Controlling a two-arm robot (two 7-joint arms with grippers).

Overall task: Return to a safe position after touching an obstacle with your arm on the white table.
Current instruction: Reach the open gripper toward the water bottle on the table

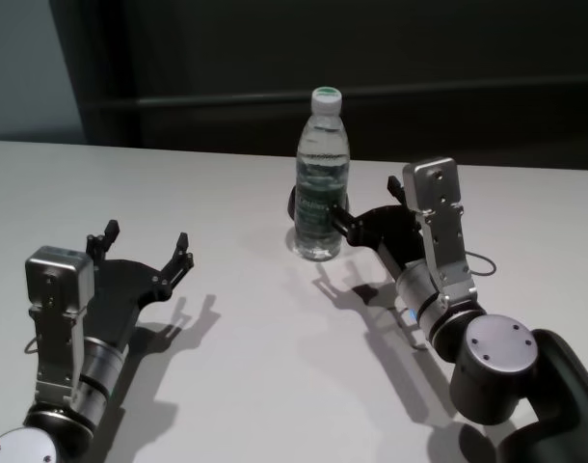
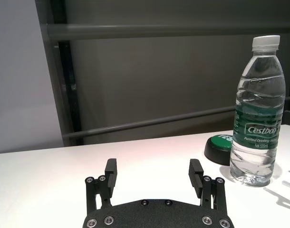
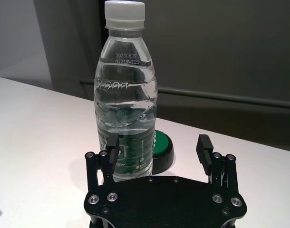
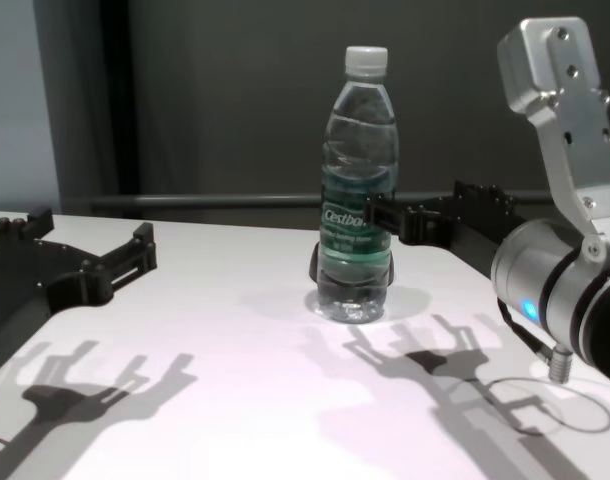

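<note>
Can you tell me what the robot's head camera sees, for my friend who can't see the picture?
A tall clear water bottle stands upright on a white table, with the right gripper right at its side, jaws open. The left gripper sits apart near the robot's left, jaws open too. A dark wall runs behind.

The tall clear plastic water bottle point(image 1: 322, 183) looks glossy, with a smooth white cap; the wide white tabletop point(image 1: 227, 193) is matt and smooth.
</note>
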